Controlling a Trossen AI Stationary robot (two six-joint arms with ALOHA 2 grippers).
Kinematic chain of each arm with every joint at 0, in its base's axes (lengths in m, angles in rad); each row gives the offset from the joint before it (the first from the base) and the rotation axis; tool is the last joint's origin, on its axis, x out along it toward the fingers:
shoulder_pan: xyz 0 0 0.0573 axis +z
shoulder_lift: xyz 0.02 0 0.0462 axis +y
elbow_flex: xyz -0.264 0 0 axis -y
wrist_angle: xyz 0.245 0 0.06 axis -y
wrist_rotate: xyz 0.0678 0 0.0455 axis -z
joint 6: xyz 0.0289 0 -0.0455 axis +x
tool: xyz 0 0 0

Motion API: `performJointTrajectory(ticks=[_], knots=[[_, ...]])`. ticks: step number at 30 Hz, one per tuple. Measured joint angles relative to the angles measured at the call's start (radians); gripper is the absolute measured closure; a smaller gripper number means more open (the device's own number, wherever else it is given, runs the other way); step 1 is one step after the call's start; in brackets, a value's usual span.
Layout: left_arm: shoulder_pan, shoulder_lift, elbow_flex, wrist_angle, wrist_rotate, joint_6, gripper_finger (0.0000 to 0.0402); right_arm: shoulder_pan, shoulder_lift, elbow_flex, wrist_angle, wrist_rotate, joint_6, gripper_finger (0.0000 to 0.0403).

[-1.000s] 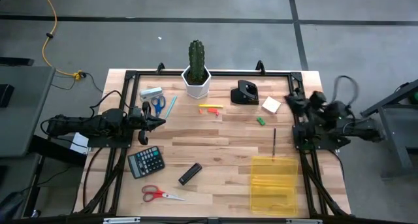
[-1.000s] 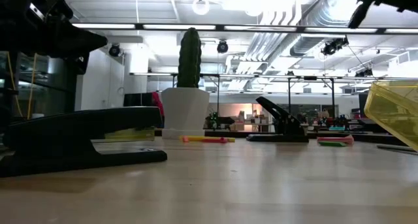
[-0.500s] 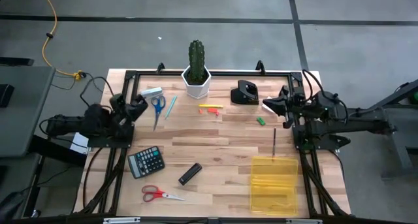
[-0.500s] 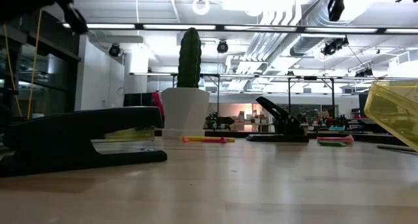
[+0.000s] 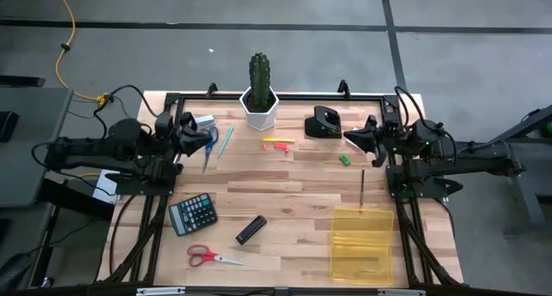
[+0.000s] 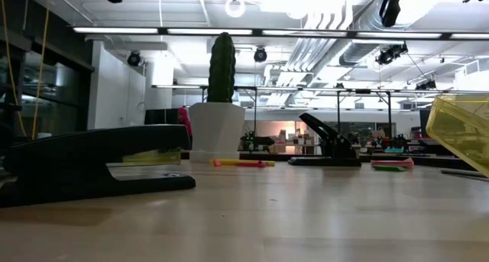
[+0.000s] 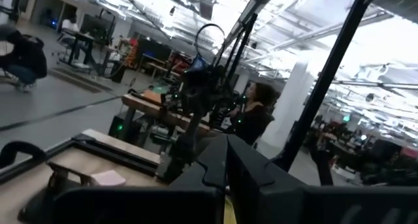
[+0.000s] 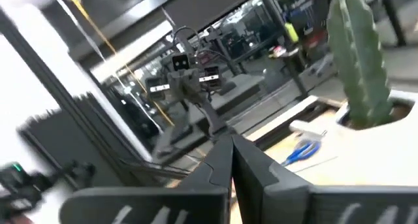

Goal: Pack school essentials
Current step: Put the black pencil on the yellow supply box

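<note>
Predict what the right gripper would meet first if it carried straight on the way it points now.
Likely the left arm. The shut right gripper points across the table's far part, raised above the small items there; depth is unclear.

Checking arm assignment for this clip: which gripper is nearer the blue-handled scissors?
Left. The left gripper, shut, hangs at the table's left side right beside the blue-handled scissors. The right gripper, also shut, is at the right side, across the table from them.

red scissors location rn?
In the high view the red scissors lie flat near the table's front edge on the left side, just in front of the calculator and left of the black stapler.
</note>
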Motion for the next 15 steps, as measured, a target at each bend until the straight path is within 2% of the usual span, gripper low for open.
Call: performJointTrajectory(ticks=[5, 7, 12, 15], knots=[[0.0, 0.019, 0.003, 0.006, -0.001, -0.001, 0.0402, -0.001, 0.027, 0.001, -0.001, 0.047, 0.097, 0.0402], [-0.002, 0.025, 0.003, 0.007, -0.001, -0.022, 0.0402, -0.001, 0.049, 0.027, -0.091, 0.036, 0.159, 0.0402], [-0.005, 0.042, 0.003, 0.007, 0.0, -0.067, 0.0402, 0.017, 0.182, 0.204, -0.691, 0.063, 0.286, 0.0401], [-0.005, 0.051, 0.003, 0.007, 0.0, -0.049, 0.0402, 0.027, 0.283, 0.262, -0.991, 0.06, 0.406, 0.0382]])
